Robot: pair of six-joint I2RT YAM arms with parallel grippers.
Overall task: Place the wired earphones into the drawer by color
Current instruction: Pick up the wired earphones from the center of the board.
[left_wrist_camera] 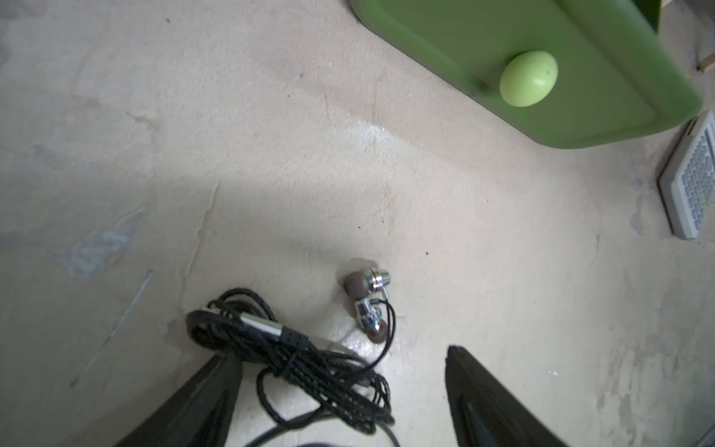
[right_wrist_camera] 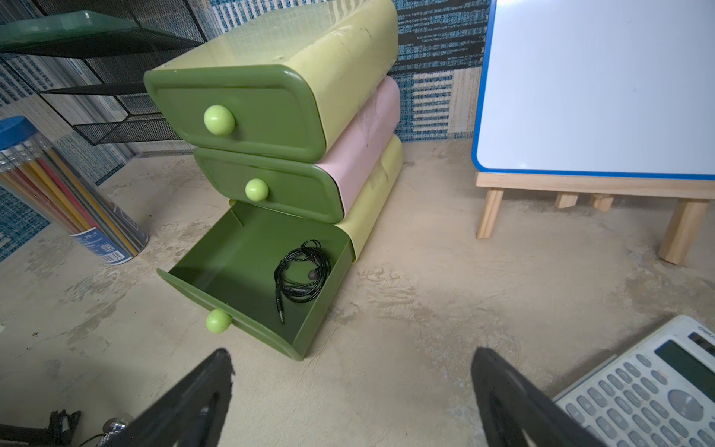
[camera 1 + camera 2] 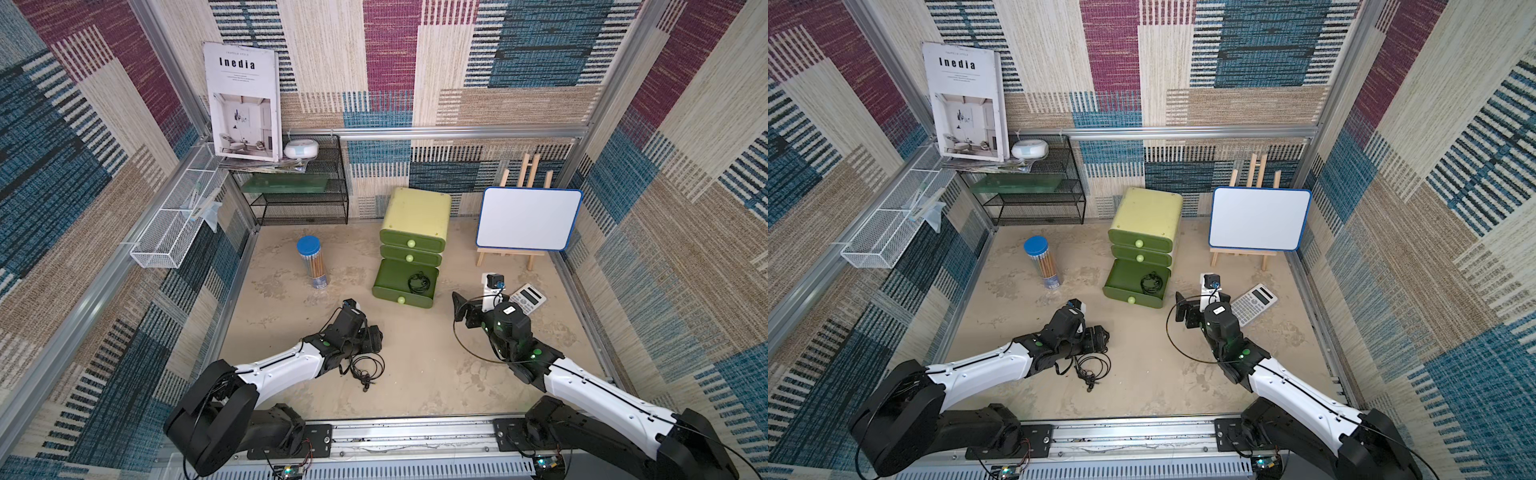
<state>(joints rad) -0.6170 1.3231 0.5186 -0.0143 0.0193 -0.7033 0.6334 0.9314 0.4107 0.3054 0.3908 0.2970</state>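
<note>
Earphones (image 1: 309,371) — a black coiled set with silver buds (image 1: 369,300) — lie on the sandy tabletop (image 1: 464,251), on the near side of the green drawer unit (image 3: 415,216) and slightly to its left. The left gripper (image 1: 340,352) is down over them with its jaws wide. The coil lies between its fingers (image 1: 201,402), cable right against one of them, unclamped. A second black set (image 2: 301,273) sits in the pulled-out bottom drawer (image 2: 232,251), toward its right side; the two upper drawers (image 2: 240,112) are shut. To the right, the right gripper (image 2: 354,351) hangs spread wide with nothing between its jaws, just beside a calculator (image 2: 638,387). Farther back stand a whiteboard (image 3: 528,218) and a pencil tube (image 3: 312,262).
</note>
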